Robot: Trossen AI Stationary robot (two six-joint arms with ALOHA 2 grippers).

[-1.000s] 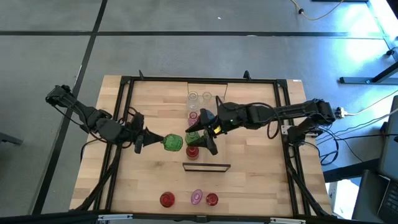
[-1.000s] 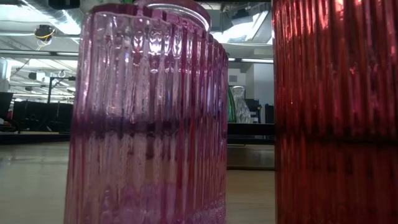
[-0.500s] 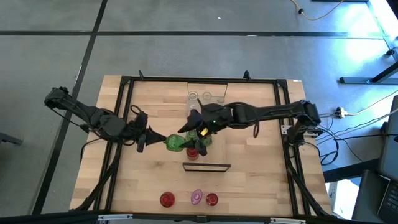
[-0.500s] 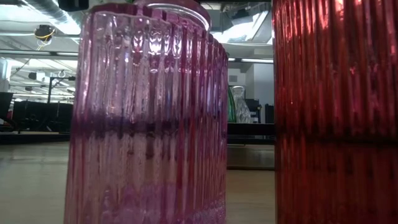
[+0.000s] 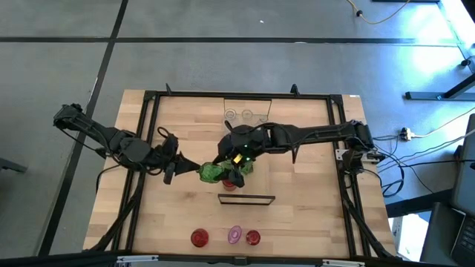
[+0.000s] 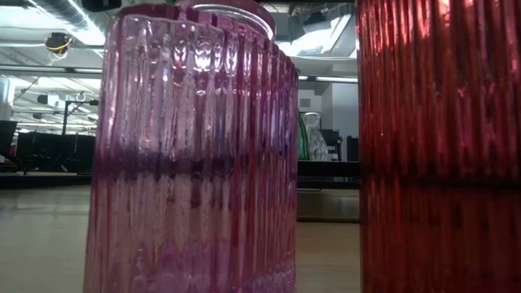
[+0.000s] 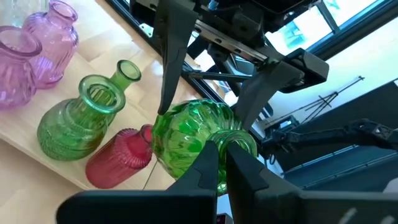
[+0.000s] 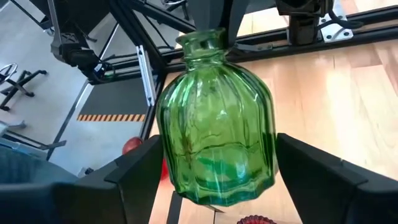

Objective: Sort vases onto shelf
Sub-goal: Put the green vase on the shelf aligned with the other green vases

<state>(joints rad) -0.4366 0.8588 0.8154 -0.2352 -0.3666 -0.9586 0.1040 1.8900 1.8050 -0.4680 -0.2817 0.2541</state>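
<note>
Over the table's middle, the left gripper [image 5: 188,167] pinches the green vase [image 5: 210,172] by its neck rim, while the right gripper [image 5: 228,169] straddles its belly, fingers [image 8: 326,180] spread, not touching.

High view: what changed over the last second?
The right gripper edged slightly left and lower and now brackets the green vase, jaws open. The left gripper kept its grip on that vase's neck, nudging slightly right. The front vases stayed put.

Ribbed green vase [image 8: 214,124], ribbed pink vase [image 6: 191,155], ribbed red vase [image 6: 440,146], pale wood table [image 5: 297,215].
</note>
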